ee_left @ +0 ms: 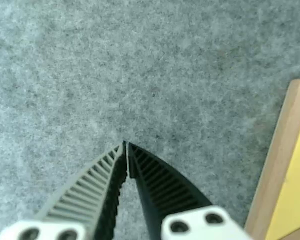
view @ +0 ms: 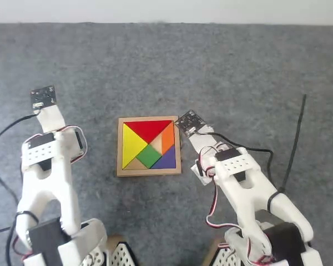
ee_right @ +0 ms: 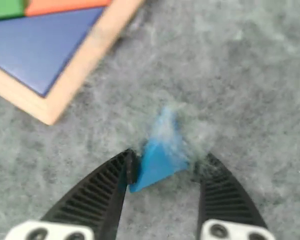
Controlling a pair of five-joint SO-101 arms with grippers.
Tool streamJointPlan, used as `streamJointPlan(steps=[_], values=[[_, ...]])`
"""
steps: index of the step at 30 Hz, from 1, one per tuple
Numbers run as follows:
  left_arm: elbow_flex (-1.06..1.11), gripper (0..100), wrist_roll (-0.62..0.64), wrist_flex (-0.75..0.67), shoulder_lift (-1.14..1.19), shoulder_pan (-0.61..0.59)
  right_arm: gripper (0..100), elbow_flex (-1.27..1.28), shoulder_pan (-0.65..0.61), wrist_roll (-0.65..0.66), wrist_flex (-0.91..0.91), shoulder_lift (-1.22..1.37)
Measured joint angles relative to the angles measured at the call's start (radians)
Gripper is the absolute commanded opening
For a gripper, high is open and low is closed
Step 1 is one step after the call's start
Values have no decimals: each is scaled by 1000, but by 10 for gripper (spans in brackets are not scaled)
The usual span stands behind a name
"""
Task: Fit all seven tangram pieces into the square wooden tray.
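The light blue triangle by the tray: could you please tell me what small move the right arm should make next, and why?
Probably close the right gripper on the light blue triangle: it lies on the carpet outside the tray, between the open jaws, one touching it.

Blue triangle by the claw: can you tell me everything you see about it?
The blue triangle is a small, flat, light-blue piece, smooth like painted wood. It lies flat on the grey carpet, outside the wooden tray and not touching it. The right gripper is open around it: one finger looks to touch a corner, the other sits just beside it.
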Motion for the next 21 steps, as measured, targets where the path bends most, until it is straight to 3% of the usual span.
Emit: streamJointPlan(steps=[2,7,21], values=[[0,13,0,0,0,0,37,0,23,0,0,0],[0,13,0,0,0,0,97,0,52,0,0,0],[0,13,0,0,0,0,23,0,55,0,0,0]])
